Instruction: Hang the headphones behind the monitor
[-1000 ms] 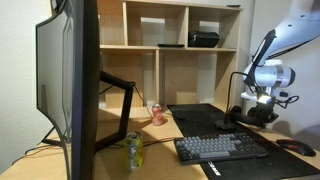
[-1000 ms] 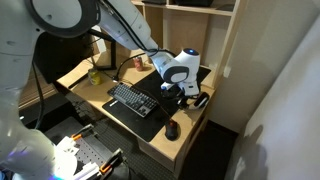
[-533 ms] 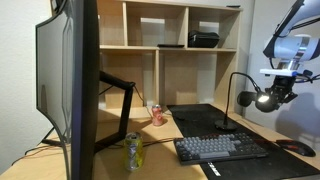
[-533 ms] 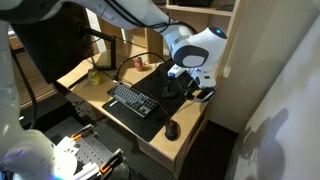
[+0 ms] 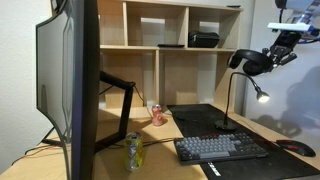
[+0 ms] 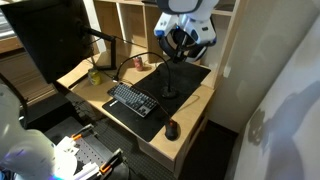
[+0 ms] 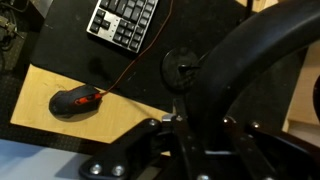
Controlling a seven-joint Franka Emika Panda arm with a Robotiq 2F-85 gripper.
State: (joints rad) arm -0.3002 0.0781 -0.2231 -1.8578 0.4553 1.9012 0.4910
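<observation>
My gripper [image 5: 283,48] is high above the desk's right end, shut on the black headphones [image 5: 250,61], which hang from it in the air. In an exterior view the earcups [image 6: 180,46] dangle just under the gripper [image 6: 186,22]. In the wrist view the headband [image 7: 262,52] arches between the gripper's [image 7: 205,122] closed jaws, far above the desk. The monitor [image 5: 72,85], very large and curved, stands at the desk's far left on a black arm mount [image 5: 118,84]. It also shows in an exterior view [image 6: 55,38].
A black gooseneck lamp [image 5: 229,98] stands on the dark desk mat under the headphones; its round base shows in the wrist view [image 7: 184,68]. Also on the desk are a keyboard [image 5: 218,148], a mouse [image 7: 74,102], and two cans [image 5: 133,151]. Wooden shelves [image 5: 170,45] rise behind.
My gripper has risen from just above the desk to high over it, carrying the headphones up and away from the lamp and keyboard.
</observation>
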